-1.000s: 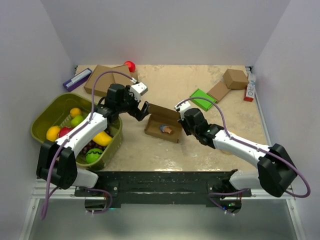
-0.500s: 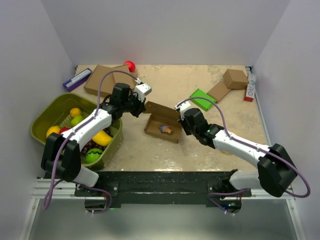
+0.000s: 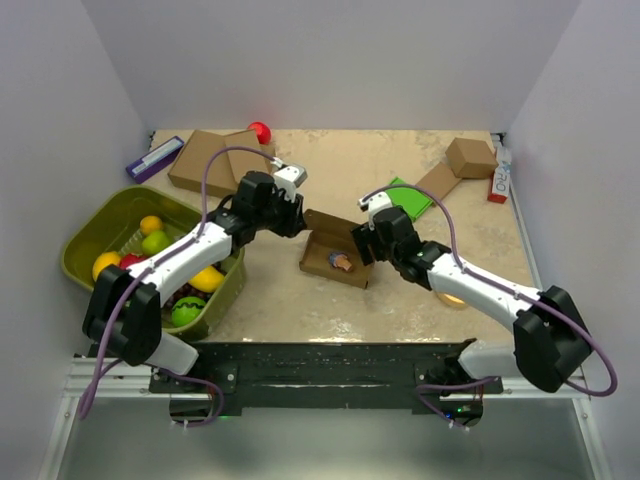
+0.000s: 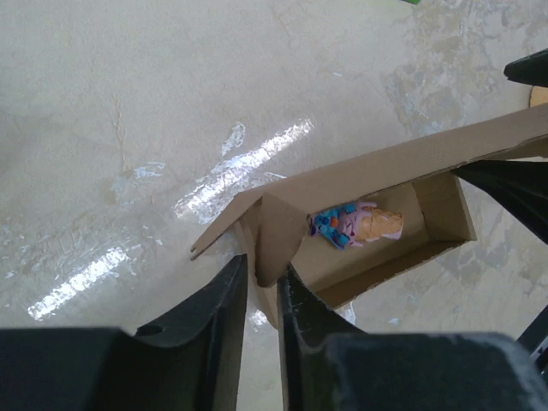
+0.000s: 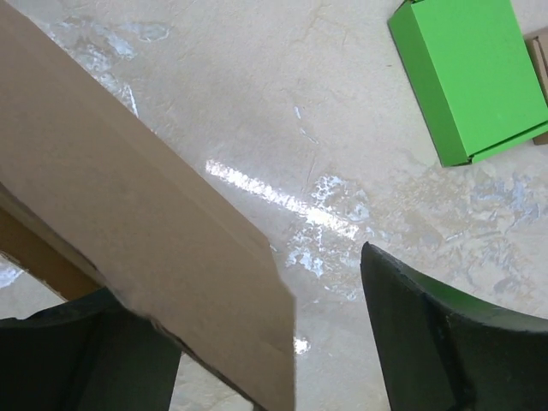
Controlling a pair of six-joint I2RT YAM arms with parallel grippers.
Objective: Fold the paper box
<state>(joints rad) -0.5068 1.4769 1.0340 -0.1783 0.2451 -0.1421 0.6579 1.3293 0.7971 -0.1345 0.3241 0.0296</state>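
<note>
At centre of the top view, the left gripper (image 4: pixel 261 272) has reached across and pinched shut on the flap at the lid's left end, shifting it right, while the right gripper (image 5: pixel 235 291) straddles the raised lid wide open, so folding looks barely begun.

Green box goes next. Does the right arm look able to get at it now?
Probably yes: the green box lies on the table just past the open right gripper, nothing between them, though the paper box flap crosses its jaws.
</note>
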